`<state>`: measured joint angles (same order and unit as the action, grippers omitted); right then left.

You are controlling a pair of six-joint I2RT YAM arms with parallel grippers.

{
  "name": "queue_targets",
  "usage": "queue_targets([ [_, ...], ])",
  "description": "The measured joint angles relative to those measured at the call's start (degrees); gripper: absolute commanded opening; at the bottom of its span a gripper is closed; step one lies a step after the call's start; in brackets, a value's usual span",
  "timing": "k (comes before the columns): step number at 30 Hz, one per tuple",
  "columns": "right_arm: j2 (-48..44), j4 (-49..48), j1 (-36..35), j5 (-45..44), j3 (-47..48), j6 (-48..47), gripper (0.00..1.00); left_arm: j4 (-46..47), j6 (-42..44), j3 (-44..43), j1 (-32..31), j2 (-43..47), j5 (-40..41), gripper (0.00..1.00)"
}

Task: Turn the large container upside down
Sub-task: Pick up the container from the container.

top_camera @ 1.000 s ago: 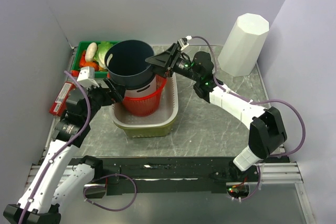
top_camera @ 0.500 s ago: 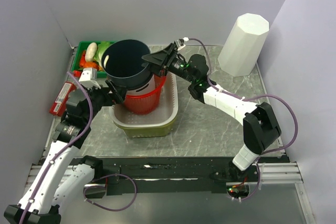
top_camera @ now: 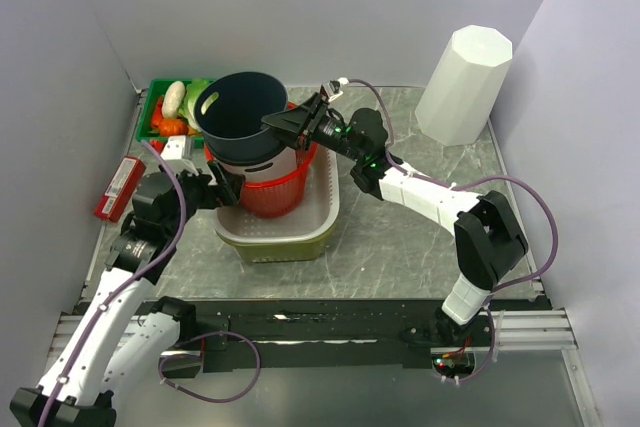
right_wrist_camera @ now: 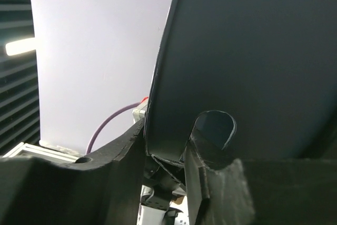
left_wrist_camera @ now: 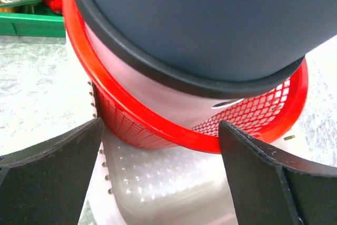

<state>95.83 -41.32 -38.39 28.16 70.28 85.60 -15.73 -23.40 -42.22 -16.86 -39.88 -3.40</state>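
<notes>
The big dark container (top_camera: 240, 112) is open side up. It sits in a red basket (top_camera: 270, 192), and it leans a little. The red basket sits in a pale tub (top_camera: 300, 232). The tub is on the counter (top_camera: 400, 237), a bit left of the middle. Under the dark container, inside the basket, there is something whitish (top_camera: 268, 163), but I cannot tell what it is.

The right claw (top_camera: 275, 125) pinches the rim of the dark container on its right side. One finger is outside the wall and one finger is inside. In the right wrist view the wall runs between the two fingers.

The left claw (top_camera: 222, 187) is wide open. It is near the height of the rim at the left side of the red basket. In the left wrist view its two fingers are both in front of the basket and do not touch it.

A green tray (top_camera: 158, 97) with play food is in the back left corner. A tall white bin (top_camera: 463, 85) stands in the back right corner. A red box (top_camera: 118, 187) lies by the left edge.
</notes>
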Motion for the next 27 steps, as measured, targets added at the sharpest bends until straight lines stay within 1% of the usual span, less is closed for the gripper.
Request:
queue_targets([
  [3,0.0,-0.94,0.0,0.09,-0.24,0.44,0.32,0.0,0.22,1.55,0.02,3.02,0.22,0.96],
  [9,0.0,-4.5,0.0,-0.35,-2.16,1.31,0.32,0.04,-0.7,3.52,0.0,12.0,1.62,0.96],
  [11,0.0,-5.05,-0.02,-0.33,-2.45,1.55,0.32,0.72,-1.97,3.37,0.0,13.07,2.73,0.96],
  [14,0.0,-6.16,-0.02,-0.37,-3.15,1.81,0.32,0.24,-4.2,1.73,0.0,10.86,3.89,0.96],
  [20,-0.02,-7.32,-0.04,-0.5,-3.91,1.95,0.32,-3.1,-9.03,-5.2,0.0,1.57,3.78,0.96],
  [27,-0.02,-8.02,-0.04,-0.57,-4.31,1.97,0.32,-7.1,-15.5,-7.15,0.0,-0.57,2.14,0.96],
])
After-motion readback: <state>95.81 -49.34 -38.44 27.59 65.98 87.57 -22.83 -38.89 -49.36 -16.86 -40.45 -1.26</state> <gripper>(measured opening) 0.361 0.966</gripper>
